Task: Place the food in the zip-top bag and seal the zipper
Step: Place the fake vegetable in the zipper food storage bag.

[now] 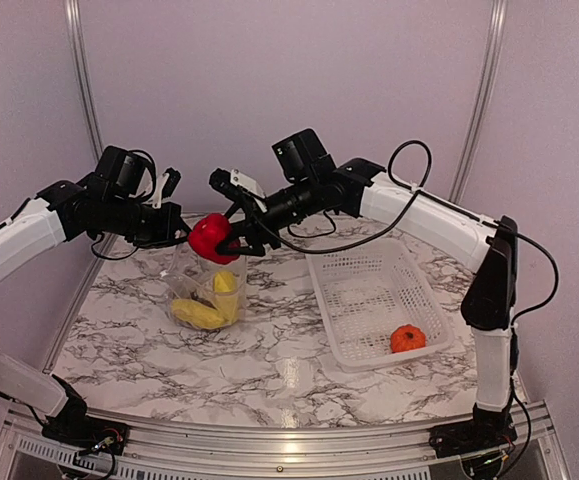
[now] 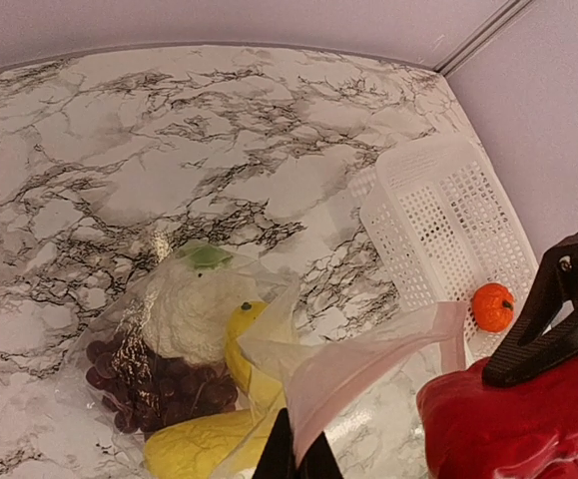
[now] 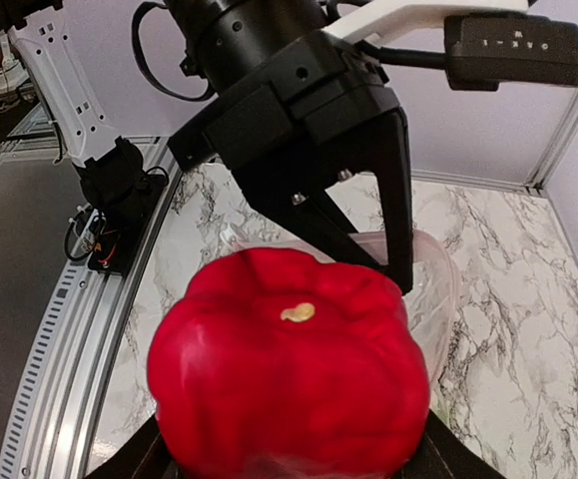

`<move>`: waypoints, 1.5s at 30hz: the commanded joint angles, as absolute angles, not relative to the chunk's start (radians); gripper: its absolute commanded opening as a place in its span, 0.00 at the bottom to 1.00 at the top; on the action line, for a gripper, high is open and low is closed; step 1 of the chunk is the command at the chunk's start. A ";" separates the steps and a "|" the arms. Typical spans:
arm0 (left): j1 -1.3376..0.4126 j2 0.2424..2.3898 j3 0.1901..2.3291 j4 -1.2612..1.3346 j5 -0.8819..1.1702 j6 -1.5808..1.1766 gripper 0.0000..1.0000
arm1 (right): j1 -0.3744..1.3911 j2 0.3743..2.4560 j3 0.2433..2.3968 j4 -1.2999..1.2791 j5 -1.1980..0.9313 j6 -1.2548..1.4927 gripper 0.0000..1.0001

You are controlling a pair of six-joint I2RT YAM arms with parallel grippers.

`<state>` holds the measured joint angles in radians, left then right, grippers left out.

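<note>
The clear zip-top bag [image 1: 201,290] lies on the marble table with its mouth lifted. Inside it are the white cauliflower [image 2: 194,304], purple grapes [image 2: 154,384] and two yellow pieces [image 1: 209,305]. My left gripper [image 2: 296,461] is shut on the bag's mouth edge with the zipper strip [image 2: 368,364], holding it up. My right gripper [image 1: 231,238] is opening around the red pepper [image 1: 212,238] in the air at the raised bag mouth. The pepper fills the right wrist view [image 3: 293,369]. The orange round fruit [image 1: 406,338] lies in the white basket.
The white lattice basket [image 1: 369,290] stands on the right half of the table and also shows in the left wrist view [image 2: 438,215]. Purple walls and metal frame posts close the back. The aluminium rail runs along the near table edge.
</note>
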<state>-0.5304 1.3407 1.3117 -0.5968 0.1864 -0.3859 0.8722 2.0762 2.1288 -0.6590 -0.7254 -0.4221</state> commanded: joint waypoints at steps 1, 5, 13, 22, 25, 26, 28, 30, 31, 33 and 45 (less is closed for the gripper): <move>-0.534 1.315 1.348 -0.612 0.219 -0.396 0.00 | 0.901 2.086 2.108 -0.595 -0.668 -0.425 0.61; -0.534 1.304 1.349 -0.612 0.223 -0.393 0.00 | 0.923 2.105 2.096 -0.586 -0.570 -0.438 0.62; -0.534 1.297 1.342 -0.610 0.224 -0.394 0.00 | 0.968 2.112 2.057 -0.578 -0.406 -0.498 0.64; -0.534 1.295 1.341 -0.590 0.235 -0.399 0.00 | 1.033 2.117 2.012 -0.570 -0.227 -0.577 0.76; -0.534 1.295 1.337 -0.583 0.236 -0.399 0.00 | 1.050 2.118 2.013 -0.555 -0.180 -0.578 0.83; -0.534 1.296 1.334 -0.583 0.235 -0.400 0.00 | 1.052 2.118 2.015 -0.556 -0.174 -0.579 0.84; -0.534 1.295 1.329 -0.581 0.235 -0.400 0.00 | 1.052 2.116 2.021 -0.561 -0.175 -0.576 0.84; -0.534 1.296 1.324 -0.580 0.231 -0.397 0.00 | 1.052 2.108 2.026 -0.571 -0.177 -0.575 0.84; -0.534 1.295 1.322 -0.580 0.228 -0.395 0.00 | 1.052 2.099 2.024 -0.575 -0.180 -0.574 0.84; -0.534 1.296 1.319 -0.580 0.223 -0.392 0.00 | 1.052 2.077 2.016 -0.581 -0.185 -0.572 0.84; -0.534 1.316 1.339 -0.589 0.215 -0.385 0.00 | 1.051 1.886 1.970 -0.614 -0.196 -0.567 0.86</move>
